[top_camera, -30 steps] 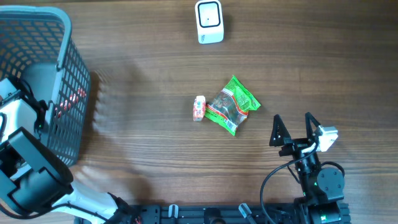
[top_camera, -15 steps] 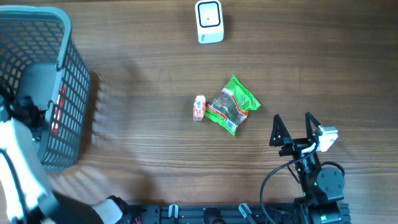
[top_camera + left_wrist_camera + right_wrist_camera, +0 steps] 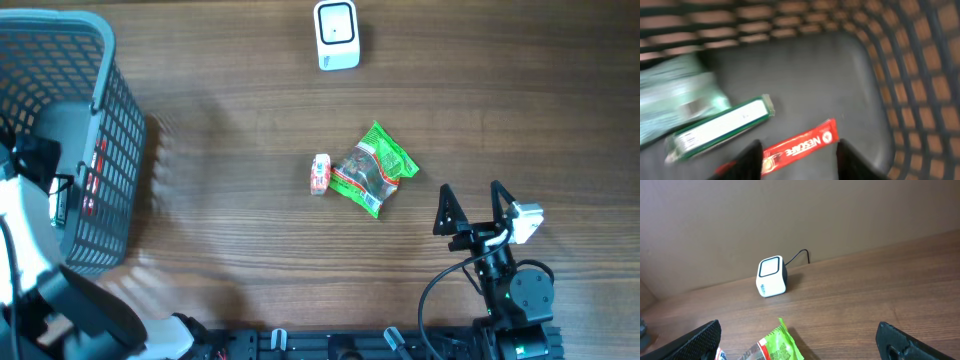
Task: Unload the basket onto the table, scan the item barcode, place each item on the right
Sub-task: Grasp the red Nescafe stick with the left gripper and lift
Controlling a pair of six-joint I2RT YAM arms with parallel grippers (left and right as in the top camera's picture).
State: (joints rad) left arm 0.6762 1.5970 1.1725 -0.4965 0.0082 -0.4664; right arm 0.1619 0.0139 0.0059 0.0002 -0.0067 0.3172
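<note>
My left gripper [image 3: 799, 148] is inside the grey mesh basket [image 3: 110, 60], its jaws open. A red Nescafe sachet [image 3: 812, 141] lies flat on the basket floor just below and between the fingers, not gripped. The white barcode scanner [image 3: 337, 35] stands at the table's far edge and also shows as the scanner [image 3: 772, 276] in the right wrist view. A green snack bag [image 3: 373, 168] and a small candy [image 3: 320, 174] lie mid-table. My right gripper [image 3: 470, 205] stands open near the front right, a short way short of the bag [image 3: 779, 347].
On the basket floor lie a green-and-white box [image 3: 720, 127] and a blurred pale green packet [image 3: 670, 95] to the left of the sachet. The basket's mesh walls [image 3: 920, 90] close in around the left gripper. The scanner's cable [image 3: 799, 256] runs off behind it.
My left arm has swung deeper over the basket and its jaws have come apart. The red sachet seen through the mesh sits lower. The right arm and the table items have not moved.
</note>
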